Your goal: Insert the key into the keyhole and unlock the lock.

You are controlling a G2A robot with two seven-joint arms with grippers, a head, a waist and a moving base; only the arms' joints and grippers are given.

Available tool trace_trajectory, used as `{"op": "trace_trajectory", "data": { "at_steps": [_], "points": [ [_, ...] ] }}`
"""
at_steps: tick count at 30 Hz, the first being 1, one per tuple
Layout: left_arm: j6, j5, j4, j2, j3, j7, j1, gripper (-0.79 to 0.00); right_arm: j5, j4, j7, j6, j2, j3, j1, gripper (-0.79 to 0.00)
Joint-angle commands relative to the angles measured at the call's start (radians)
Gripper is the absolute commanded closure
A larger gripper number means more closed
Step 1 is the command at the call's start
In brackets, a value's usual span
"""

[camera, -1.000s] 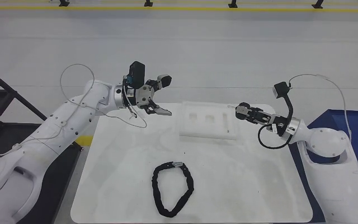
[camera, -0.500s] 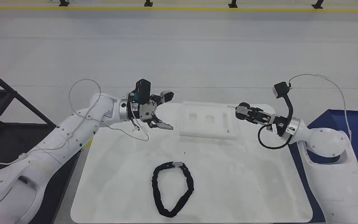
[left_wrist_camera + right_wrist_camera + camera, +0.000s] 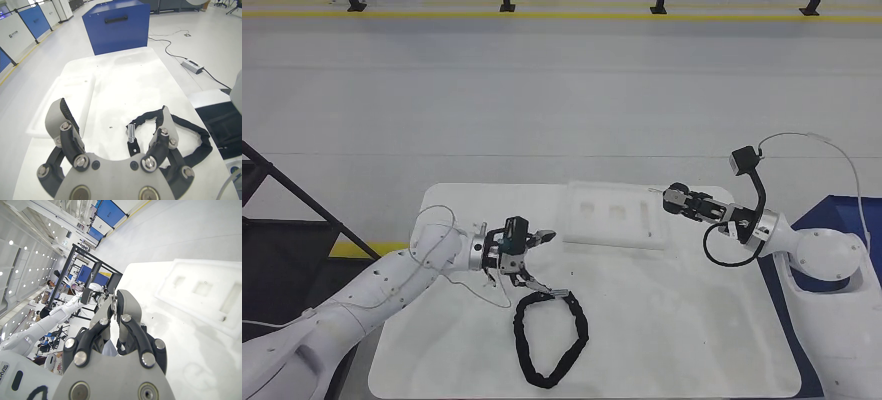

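L end effector (image 3: 540, 265) is hovering wide open, holding nothing, well above the surface (image 3: 692, 330), left of centre, one fingertip above the metal cylinder end (image 3: 130, 132) of the black chain lock (image 3: 550, 340), which is lying looped near front-middle. White foam tray (image 3: 617, 215) is sitting toward the back, centre. R end effector (image 3: 670, 195) is hanging at tray's right end, closed tight, pinching the key (image 3: 114, 306) betw. its pads (image 3: 119, 303).
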Motion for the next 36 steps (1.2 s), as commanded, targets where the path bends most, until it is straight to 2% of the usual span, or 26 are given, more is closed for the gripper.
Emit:
{"op": "trace_trajectory", "data": {
  "at_steps": [1, 10, 17, 31, 36],
  "points": [
    [-0.019, 0.036, 0.030, -0.010, 0.014, -0.018, 0.004, -0.785, 0.000, 0.000, 0.000, 0.000, 0.000, 0.000, 0.000, 0.000],
    [-0.054, 0.067, 0.155, -0.097, 0.055, -0.123, -0.019, -0.785, 0.000, 0.000, 0.000, 0.000, 0.000, 0.000, 0.000, 0.000],
    [-0.032, 0.083, 0.228, -0.156, 0.072, -0.159, -0.021, -0.785, 0.000, 0.000, 0.000, 0.000, 0.000, 0.000, 0.000, 0.000],
    [-0.030, 0.081, 0.234, -0.160, 0.071, -0.162, -0.020, -0.785, 0.000, 0.000, 0.000, 0.000, 0.000, 0.000, 0.000, 0.000],
    [0.014, 0.027, 0.204, -0.150, 0.032, -0.212, 0.014, -0.785, 0.000, 0.000, 0.000, 0.000, 0.000, 0.000, 0.000, 0.000]
  ]
}}
